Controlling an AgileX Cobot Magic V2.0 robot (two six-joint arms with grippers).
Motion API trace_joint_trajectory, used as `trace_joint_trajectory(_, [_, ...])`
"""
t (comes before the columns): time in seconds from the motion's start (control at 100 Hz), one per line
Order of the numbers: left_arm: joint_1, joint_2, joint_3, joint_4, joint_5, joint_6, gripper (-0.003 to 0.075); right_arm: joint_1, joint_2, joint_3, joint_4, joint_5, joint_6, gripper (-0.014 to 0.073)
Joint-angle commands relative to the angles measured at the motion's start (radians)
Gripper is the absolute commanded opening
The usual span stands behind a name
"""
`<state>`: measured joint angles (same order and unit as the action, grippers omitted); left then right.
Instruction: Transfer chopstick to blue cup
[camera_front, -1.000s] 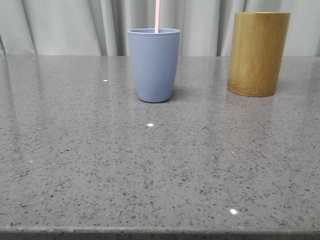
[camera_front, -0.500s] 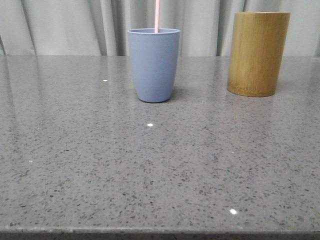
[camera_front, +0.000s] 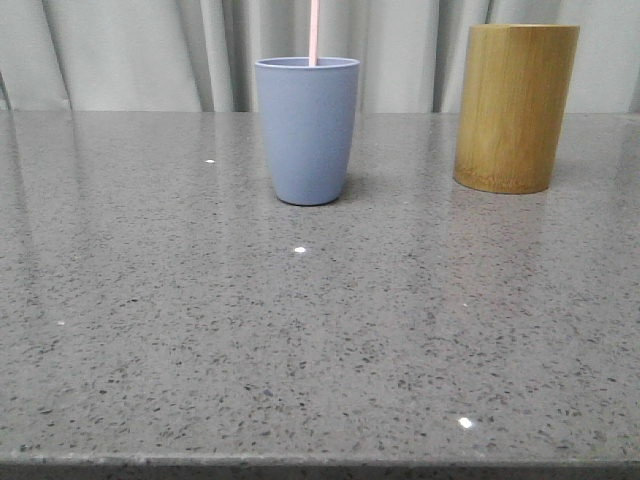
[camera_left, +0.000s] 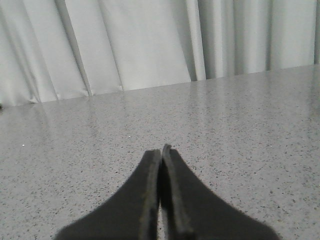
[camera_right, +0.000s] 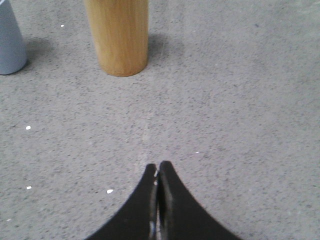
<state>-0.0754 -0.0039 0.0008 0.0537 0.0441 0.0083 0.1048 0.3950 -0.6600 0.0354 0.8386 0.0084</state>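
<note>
The blue cup (camera_front: 307, 130) stands upright at the back middle of the grey table. A thin pale pink chopstick (camera_front: 314, 32) rises from inside it, only its upper end showing. The cup's side also shows in the right wrist view (camera_right: 10, 42). My left gripper (camera_left: 161, 150) is shut and empty over bare table, with neither cup in its view. My right gripper (camera_right: 158, 167) is shut and empty, hovering over the table some way short of the bamboo holder (camera_right: 117, 35). Neither gripper shows in the front view.
The tan bamboo cylinder holder (camera_front: 515, 107) stands upright at the back right, right of the blue cup. Pale curtains (camera_front: 130, 55) hang behind the speckled grey table (camera_front: 300, 340).
</note>
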Motion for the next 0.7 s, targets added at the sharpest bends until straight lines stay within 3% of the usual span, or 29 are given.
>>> trace_joint_trajectory(0.0, [0.003,-0.035,0.01,0.0,-0.084,-0.008,-0.0019,-0.007,-0.027,0.003,-0.035,-0.139,-0.008,-0.0067])
trace_joint_trajectory(0.42, [0.003,-0.035,0.01,0.0,-0.084,-0.008,-0.0019,-0.007,-0.377,0.428,-0.08,-0.701,-0.008,-0.0067])
trace_joint_trajectory(0.69, [0.003,-0.035,0.01,0.0,-0.084,-0.008,-0.0019,-0.007,-0.425,0.627,-0.079,-0.903,-0.008,-0.0067])
